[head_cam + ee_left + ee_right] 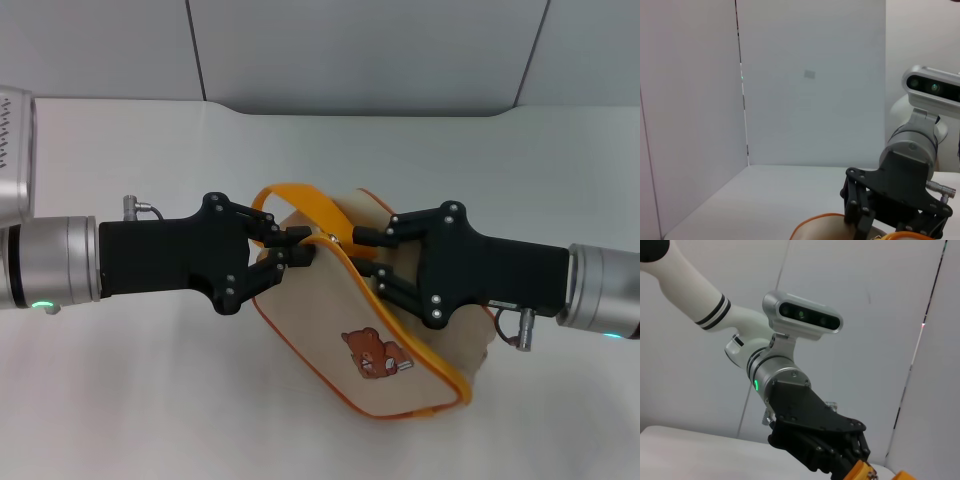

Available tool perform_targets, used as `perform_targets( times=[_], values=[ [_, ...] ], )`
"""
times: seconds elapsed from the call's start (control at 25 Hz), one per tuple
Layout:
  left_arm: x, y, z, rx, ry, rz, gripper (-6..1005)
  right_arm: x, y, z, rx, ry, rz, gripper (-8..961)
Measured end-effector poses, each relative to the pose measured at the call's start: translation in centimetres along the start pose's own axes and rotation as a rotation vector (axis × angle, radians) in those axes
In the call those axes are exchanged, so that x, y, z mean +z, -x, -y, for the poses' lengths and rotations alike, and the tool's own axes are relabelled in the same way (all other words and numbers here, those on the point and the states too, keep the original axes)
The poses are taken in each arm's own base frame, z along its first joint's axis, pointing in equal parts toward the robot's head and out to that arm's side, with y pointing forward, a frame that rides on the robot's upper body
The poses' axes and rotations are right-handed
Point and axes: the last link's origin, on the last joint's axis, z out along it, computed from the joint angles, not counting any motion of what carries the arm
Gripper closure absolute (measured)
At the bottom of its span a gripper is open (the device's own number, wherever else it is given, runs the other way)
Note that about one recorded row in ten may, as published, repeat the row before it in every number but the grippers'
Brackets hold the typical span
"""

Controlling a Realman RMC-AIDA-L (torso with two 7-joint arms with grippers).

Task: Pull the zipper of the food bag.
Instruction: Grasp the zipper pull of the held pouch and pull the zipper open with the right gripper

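Note:
The cream food bag [325, 320] with its brown bear print [372, 355] lies tilted at the table's middle, and its orange strap loop [298, 198] arches over the far end. The orange zipper [452, 372] runs along the bag's upper edge, with the small silver pull tab [333, 238] at the raised end. My left gripper [300, 248] comes in from the left and is shut on that raised corner, just under the strap. My right gripper [362, 253] comes in from the right, part open at the zipper edge right beside the tab. Each wrist view shows the other arm's gripper.
The bag rests on a white table [150, 400]. Grey wall panels [350, 50] stand close behind it. In the left wrist view a panel corner [742, 125] closes the table's far side. The right arm's cable plug [520, 330] sticks out below its wrist.

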Motion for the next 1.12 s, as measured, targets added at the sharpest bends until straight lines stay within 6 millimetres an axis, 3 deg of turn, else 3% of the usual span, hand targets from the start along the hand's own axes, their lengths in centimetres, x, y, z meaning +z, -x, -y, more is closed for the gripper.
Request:
perform_targets(
  times=[0.76, 0.84, 1.12],
  values=[
    [0.3, -0.2, -0.3, -0.007, 0.019, -0.019, 897, 2.0, 0.0, 0.2, -0.025, 0.026, -0.012, 732],
    [0.3, -0.2, -0.4, -0.009, 0.016, -0.024, 897, 1.9, 0.0, 0.1, -0.028, 0.026, -0.007, 899],
    [0.0, 0.0, -0.4, -0.014, -0.002, -0.031, 897, 1.5, -0.2, -0.1, -0.025, 0.02, -0.008, 953]
  ],
)
